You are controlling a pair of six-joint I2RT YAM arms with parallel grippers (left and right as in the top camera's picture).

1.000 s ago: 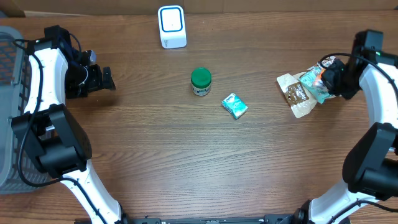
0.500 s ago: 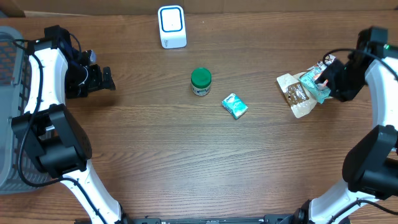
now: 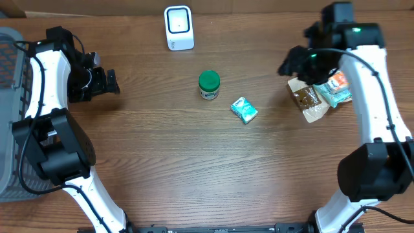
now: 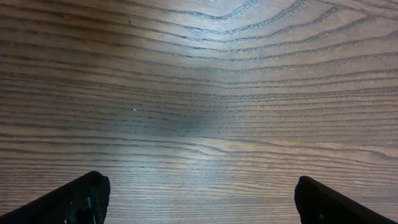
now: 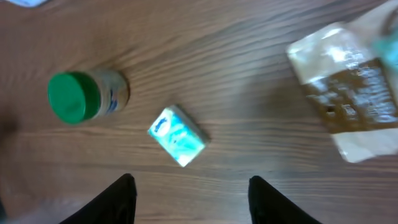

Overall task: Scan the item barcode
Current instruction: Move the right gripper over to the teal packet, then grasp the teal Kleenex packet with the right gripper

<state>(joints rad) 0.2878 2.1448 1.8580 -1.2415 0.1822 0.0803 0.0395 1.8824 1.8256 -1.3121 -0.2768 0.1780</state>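
1. While the right gripper [image 3: 291, 65] hangs above the table [image 3: 194, 168], its jaws stand apart and empty. The right wrist view shows its two dark fingers [image 5: 112, 202] with only bare wood between them.
2. No item is being grasped, and which of the items is the one to be scanned cannot be told.
3. A small teal packet [image 5: 177, 135] lies on the wood just beyond the gap of the right jaws, below them and untouched.
4. A green-lidded jar [image 5: 84, 96] stands upright farther out from those jaws, off past the finger at the left of the wrist view.
5. A brown-and-white snack pouch [image 5: 354, 93] lies flat on the opposite side, past the other finger. In the overhead view it sits just behind the right jaws, beneath the arm.
6. A teal wrapper with an orange patch [image 3: 336, 87] touches that pouch on the side away from the jaws.
7. The white barcode scanner [image 3: 178, 27] stands at the table's far edge, well apart from both pairs of jaws and roughly between them.
8. The left gripper [image 3: 107, 82] is spread wide and empty. Its fingertips [image 4: 74, 202] show at the bottom corners of the left wrist view, with plain wood grain ahead.
9. A grey basket [image 3: 10, 97] sits behind the left arm, away from its jaws.
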